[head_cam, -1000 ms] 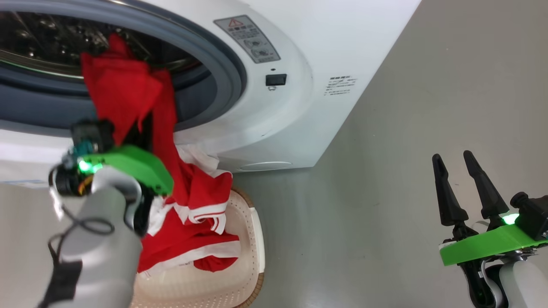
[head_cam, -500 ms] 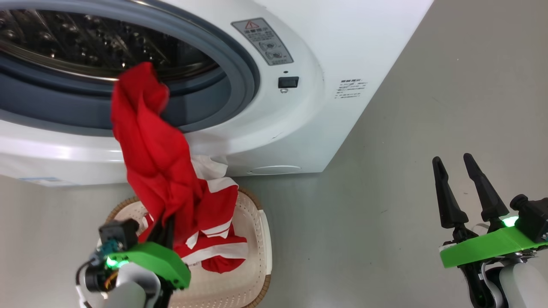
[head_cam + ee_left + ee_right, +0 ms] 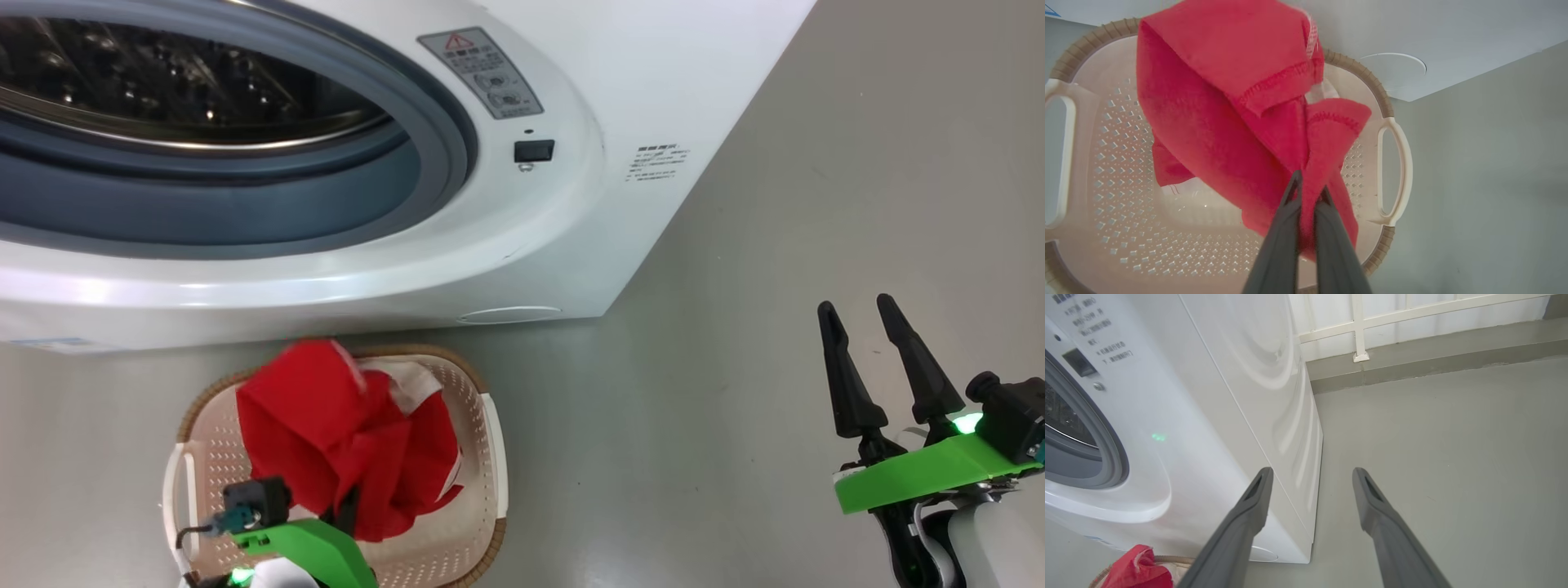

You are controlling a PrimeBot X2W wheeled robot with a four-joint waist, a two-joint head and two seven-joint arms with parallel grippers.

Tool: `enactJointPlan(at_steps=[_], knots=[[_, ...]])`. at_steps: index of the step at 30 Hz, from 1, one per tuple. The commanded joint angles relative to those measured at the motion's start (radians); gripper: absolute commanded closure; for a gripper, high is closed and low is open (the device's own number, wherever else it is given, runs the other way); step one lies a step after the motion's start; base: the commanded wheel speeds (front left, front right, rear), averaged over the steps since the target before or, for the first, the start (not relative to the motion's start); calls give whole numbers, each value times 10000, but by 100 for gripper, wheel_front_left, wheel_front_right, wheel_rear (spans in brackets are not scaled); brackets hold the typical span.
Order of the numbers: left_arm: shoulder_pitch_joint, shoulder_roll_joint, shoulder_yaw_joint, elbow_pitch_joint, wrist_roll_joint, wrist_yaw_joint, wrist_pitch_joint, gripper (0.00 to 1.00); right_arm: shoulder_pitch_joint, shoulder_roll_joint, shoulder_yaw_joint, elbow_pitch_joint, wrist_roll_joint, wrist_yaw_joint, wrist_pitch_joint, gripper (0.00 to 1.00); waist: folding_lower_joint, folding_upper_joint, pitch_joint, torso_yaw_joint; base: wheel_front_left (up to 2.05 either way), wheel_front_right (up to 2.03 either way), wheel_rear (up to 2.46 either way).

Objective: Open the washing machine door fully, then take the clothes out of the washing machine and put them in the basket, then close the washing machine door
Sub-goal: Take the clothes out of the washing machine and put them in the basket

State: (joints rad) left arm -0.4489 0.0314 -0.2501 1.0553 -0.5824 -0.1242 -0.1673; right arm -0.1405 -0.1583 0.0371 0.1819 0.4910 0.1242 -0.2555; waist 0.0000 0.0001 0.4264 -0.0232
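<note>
The white washing machine (image 3: 588, 163) stands with its drum mouth (image 3: 188, 90) uncovered and no fabric in the opening. The washing machine door is out of view. Red clothes (image 3: 343, 433) hang bunched over the cream basket (image 3: 496, 457) on the floor in front of the machine. My left gripper (image 3: 1309, 183) is shut on a fold of the clothes (image 3: 1229, 114), just above the basket's perforated wall (image 3: 1118, 163). The right gripper (image 3: 856, 304) is open and holds nothing, well to the right over the floor. Its spread fingers (image 3: 1249, 506) point past the machine's side panel (image 3: 1274, 396).
Grey floor (image 3: 735, 408) stretches to the right of the machine. A black latch slot (image 3: 534, 151) and a warning label (image 3: 482, 69) sit beside the grey rubber ring. In the right wrist view a white railing (image 3: 1359, 330) runs along a low kerb behind the machine.
My left gripper has come down and back with the clothes. The fabric has left the drum mouth and now hangs low over the basket. The right arm has not moved.
</note>
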Motion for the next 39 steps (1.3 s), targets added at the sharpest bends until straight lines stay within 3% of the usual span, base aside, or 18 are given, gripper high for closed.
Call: enactJointPlan(at_steps=[1,10,11,14,15,27,39], knots=[[48,192,124,55,-102,-63,-39,100,21,-165,177,-220,23,65,-63,0,0,-1,102,-61,0,0,0],[-791,190,-427,926,-579,-64,-318,100,-89,-220,152,-279,9,65,-63,0,0,-1,399,-130,0,0,0],[-897,190,-473,1009,-587,-64,-406,84,-99,-226,160,-279,8,65,-63,0,0,-1,410,-143,0,0,0],[-1120,190,-566,1175,-684,-64,-629,9,-102,-246,160,-270,11,65,-63,0,0,-1,417,-166,0,0,0],[-1173,190,-609,1219,-691,-64,-691,0,-101,-250,158,-265,11,65,-63,0,0,-1,411,-168,0,0,0],[-1234,415,-671,1080,-826,-65,-938,0,-15,-232,144,-155,-30,65,-63,0,0,-1,-1,-49,0,0,0],[47,825,1047,-2170,1065,338,-943,0,360,-316,227,67,-44,65,-63,0,0,-1,-1384,96,0,0,0]])
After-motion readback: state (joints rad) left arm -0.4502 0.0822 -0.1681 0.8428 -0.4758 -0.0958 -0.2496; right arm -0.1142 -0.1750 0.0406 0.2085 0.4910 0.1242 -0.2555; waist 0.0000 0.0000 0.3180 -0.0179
